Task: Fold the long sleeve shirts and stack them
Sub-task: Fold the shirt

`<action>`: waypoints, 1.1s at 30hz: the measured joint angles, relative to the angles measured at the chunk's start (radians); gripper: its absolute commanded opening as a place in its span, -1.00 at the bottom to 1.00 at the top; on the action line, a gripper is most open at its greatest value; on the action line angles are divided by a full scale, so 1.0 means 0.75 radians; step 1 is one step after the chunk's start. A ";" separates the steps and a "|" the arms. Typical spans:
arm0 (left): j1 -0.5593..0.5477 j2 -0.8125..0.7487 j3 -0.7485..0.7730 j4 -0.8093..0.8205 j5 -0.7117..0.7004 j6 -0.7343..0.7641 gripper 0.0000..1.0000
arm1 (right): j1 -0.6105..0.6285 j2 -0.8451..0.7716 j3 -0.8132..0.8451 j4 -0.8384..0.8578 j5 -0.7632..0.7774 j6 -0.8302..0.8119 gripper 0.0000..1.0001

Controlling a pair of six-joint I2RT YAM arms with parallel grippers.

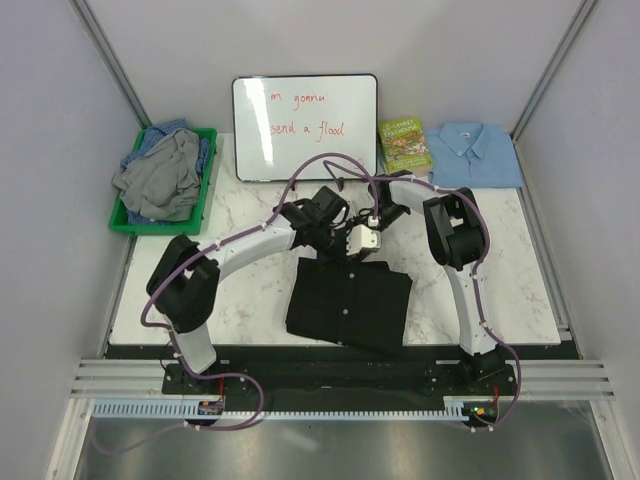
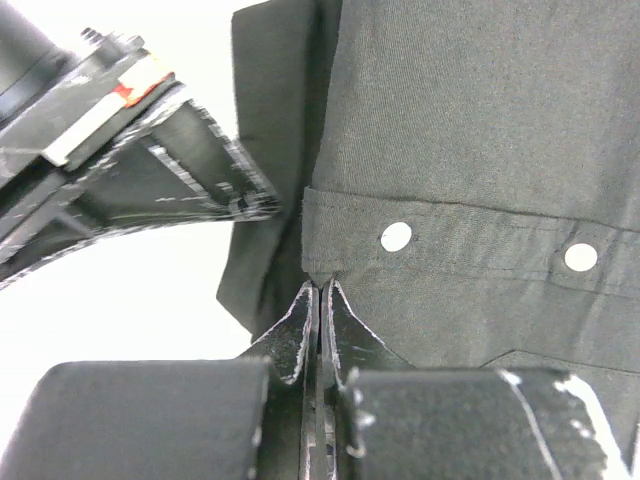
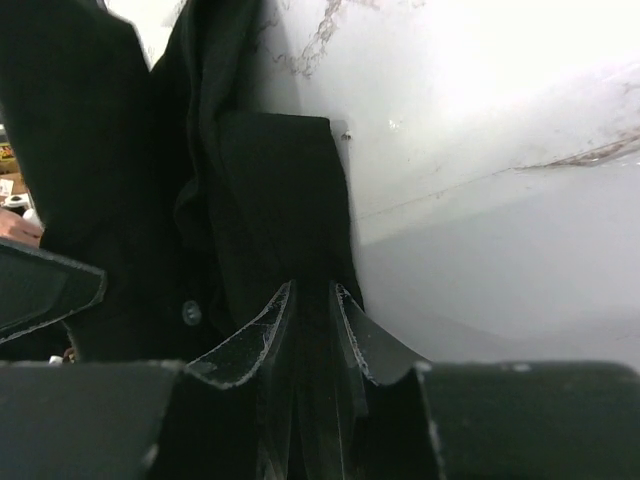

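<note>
The black shirt [image 1: 350,305] lies partly folded on the marble table [image 1: 480,280], closest to the arm bases, and its far edge is held by both grippers, which are set close together. The left gripper [image 2: 320,288] is seen with its jaws pressed together on the shirt's hem, just beside a pale button [image 2: 396,236]. The right gripper [image 3: 312,292] is pinching a thicker, bunched fold of the same shirt, with bare table showing next to it. A fold of the far edge toward the near edge is judged to be the step in hand. For this to be done well, both pinches should be raised together and level, carried over the shirt at one pace, and let go only once the cloth has been laid flat. Limp, layered cloth is expected, so a layer may be dropped or dragged out of line. With the fingers so close, a clash between them should also be guarded against. Beyond the black shirt a whiteboard [image 1: 305,125] is propped upright, and a book [image 1: 404,143] lies beyond and slightly right. Far right of the black shirt a light blue shirt [image 1: 478,152] lies folded flat, probably where the stack is to be built; the right arm stands along that path. Far left, grey and blue shirts [image 1: 160,178] are heaped in a green bin [image 1: 208,195], not yet folded.
</note>
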 measured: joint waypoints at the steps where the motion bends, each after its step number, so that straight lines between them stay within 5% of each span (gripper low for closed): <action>1: 0.009 0.015 0.012 0.002 -0.003 0.004 -0.96 | 0.000 0.000 0.000 -0.003 0.000 -0.005 -0.46; 24: 0.071 0.153 0.098 0.037 -0.099 0.034 -0.95 | 0.000 0.000 0.004 -0.041 0.003 -0.071 -0.40; 30: 0.072 0.153 0.098 0.058 -0.128 0.034 -0.25 | -0.008 0.001 0.061 -0.070 0.040 -0.075 -0.12; 33: 0.091 0.153 0.100 0.072 -0.135 0.029 -0.06 | -0.034 0.002 0.156 -0.079 0.084 -0.075 0.04</action>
